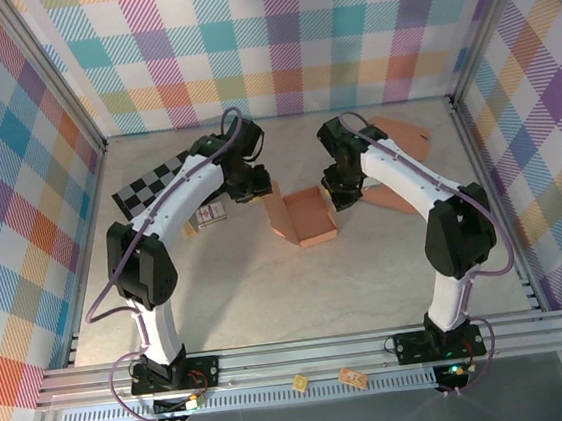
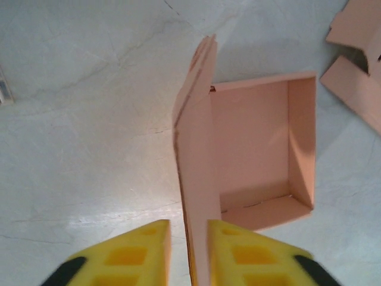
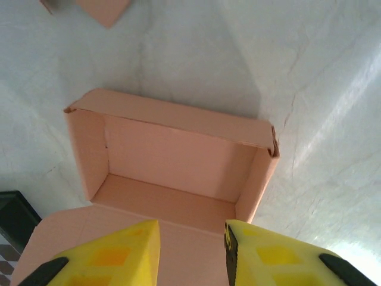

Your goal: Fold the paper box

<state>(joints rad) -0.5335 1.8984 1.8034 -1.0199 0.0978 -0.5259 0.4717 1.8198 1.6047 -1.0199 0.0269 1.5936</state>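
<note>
The pink paper box (image 1: 309, 220) lies open in the middle of the table, its hollow facing up. Its long lid flap (image 2: 196, 167) stands upright on the box's left side. My left gripper (image 2: 189, 250) has its yellow fingers closed in on the top edge of this flap, one on each face. In the top view the left gripper (image 1: 255, 185) is at the box's far left corner. My right gripper (image 3: 191, 250) hovers open by the box's (image 3: 178, 161) right side wall, and nothing is pinched between its fingers. It sits at the box's right edge (image 1: 343, 200).
Flat pink cardboard pieces (image 1: 402, 137) lie behind and right of the box, one (image 1: 385, 197) under the right arm. A black-and-white checkerboard (image 1: 153, 186) and a small card (image 1: 211, 215) lie at the left. Checked walls close in the table.
</note>
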